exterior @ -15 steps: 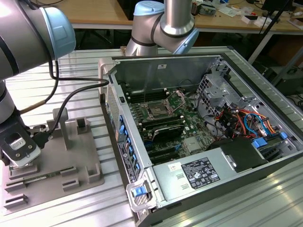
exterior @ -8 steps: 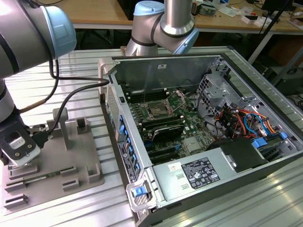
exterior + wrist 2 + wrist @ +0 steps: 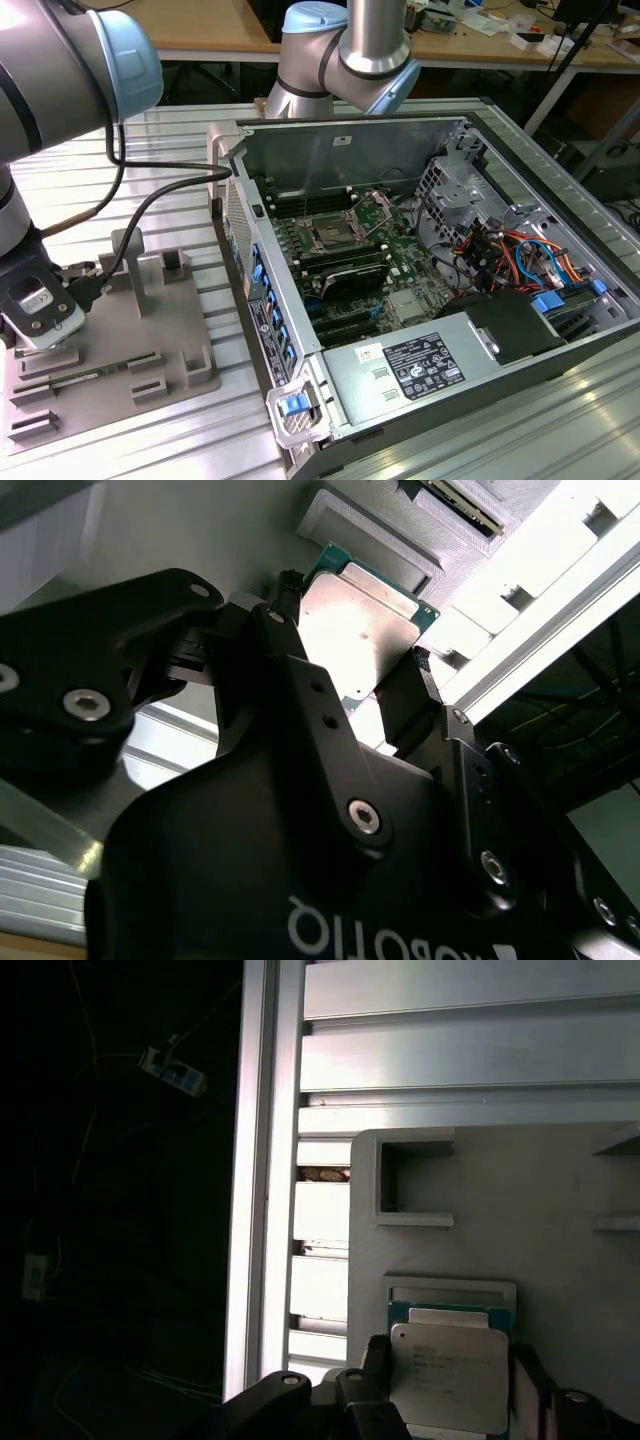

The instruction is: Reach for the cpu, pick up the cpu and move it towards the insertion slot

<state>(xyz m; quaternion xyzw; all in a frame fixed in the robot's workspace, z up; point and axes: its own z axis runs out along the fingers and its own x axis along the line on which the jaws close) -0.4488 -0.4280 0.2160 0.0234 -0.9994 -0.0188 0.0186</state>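
Observation:
The cpu [image 3: 360,630] is a thin square chip with a pale metal top and a green edge. It sits between the two black fingers of my gripper [image 3: 355,645], one finger [image 3: 285,595] on each side, both against its edges. In the first wrist view the cpu [image 3: 450,1375] lies just over a raised recess of the grey tray [image 3: 560,1210], with the gripper [image 3: 450,1385] shut on it. In the exterior view my gripper [image 3: 42,318] hangs over the tray [image 3: 160,340] at the far left. The insertion slot [image 3: 330,237] is on the green motherboard in the open case.
The open computer case [image 3: 420,260] fills the exterior view's right, with its metal wall [image 3: 240,250] facing the tray. A black cable [image 3: 150,205] loops from the wrist. The tray has raised blocks [image 3: 128,250]. The ribbed aluminium table edge [image 3: 265,1180] runs beside the tray.

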